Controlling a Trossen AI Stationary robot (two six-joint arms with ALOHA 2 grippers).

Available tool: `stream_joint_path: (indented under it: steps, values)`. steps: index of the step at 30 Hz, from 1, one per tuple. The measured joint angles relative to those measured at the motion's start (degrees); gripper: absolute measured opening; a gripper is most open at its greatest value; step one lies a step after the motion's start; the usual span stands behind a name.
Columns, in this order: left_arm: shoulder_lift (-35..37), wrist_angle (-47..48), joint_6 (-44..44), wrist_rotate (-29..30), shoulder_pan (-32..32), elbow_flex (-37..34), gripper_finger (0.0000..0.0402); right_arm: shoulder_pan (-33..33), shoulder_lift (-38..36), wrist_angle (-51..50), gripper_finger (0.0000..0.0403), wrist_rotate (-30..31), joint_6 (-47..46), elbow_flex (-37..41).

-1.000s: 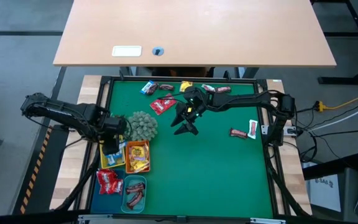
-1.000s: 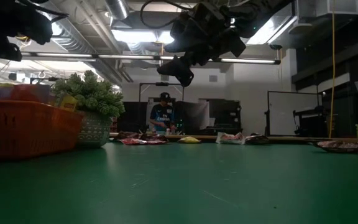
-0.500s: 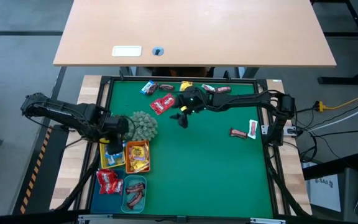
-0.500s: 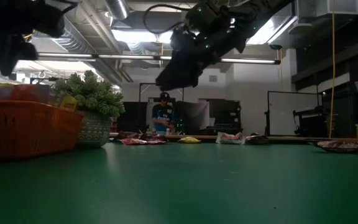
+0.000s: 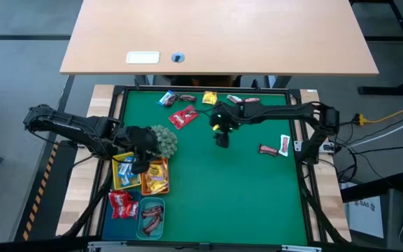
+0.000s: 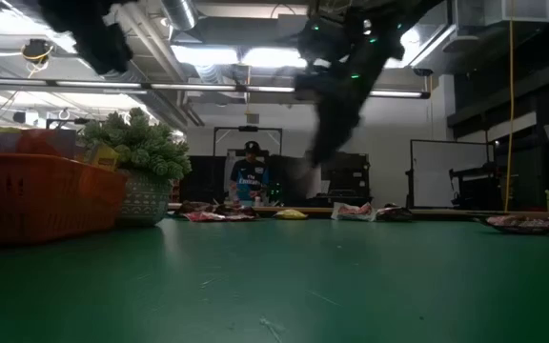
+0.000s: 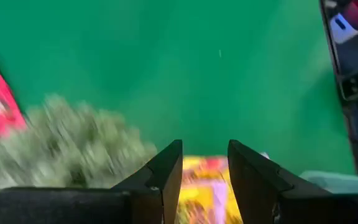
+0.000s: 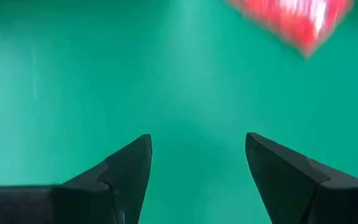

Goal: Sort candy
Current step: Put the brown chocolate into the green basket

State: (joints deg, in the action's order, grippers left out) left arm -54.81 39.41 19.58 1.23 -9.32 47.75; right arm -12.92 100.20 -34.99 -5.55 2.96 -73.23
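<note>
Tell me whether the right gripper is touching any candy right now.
Apart. The right wrist view shows the right gripper open over bare green mat, the red candy packet well beyond its fingertips.

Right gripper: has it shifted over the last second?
Yes. The right gripper swung right and slightly toward the table's far edge, farther from the plant ball.

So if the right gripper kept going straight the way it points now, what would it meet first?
Probably bare green mat: the open right gripper holds nothing, with only mat between its fingers. A red candy packet lies farther ahead and off to one side.
</note>
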Motion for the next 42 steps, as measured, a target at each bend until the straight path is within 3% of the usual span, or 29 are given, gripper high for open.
stream_joint_path:
  steps: [5,9,16,29,35,42]
  values:
    - [0.0,-5.3,-7.4,5.5,0.0,0.0,0.0122,2.6,-1.9,-18.8,0.0257,2.1,-6.2,0.0]
    - [0.0,-9.5,-12.8,10.2,0.0,0.0,0.0122,7.2,-2.3,-27.0,0.0257,4.5,-8.7,1.0]
    - [0.0,-12.8,-15.7,12.8,0.0,0.0,0.0122,13.3,-7.5,-28.4,0.0257,3.8,-13.9,7.3]
    - [0.0,-13.0,-15.7,13.0,0.0,0.0,0.0122,13.3,-24.4,-27.4,0.0257,7.1,-26.8,26.6]
    - [0.0,-13.0,-15.7,13.2,0.0,0.0,0.0122,13.3,-30.8,-27.7,0.0257,7.2,-27.2,30.7]
    - [0.0,-13.1,-15.6,14.6,0.0,0.0,0.0122,13.3,-32.2,-27.3,0.0257,9.1,-27.2,35.7]
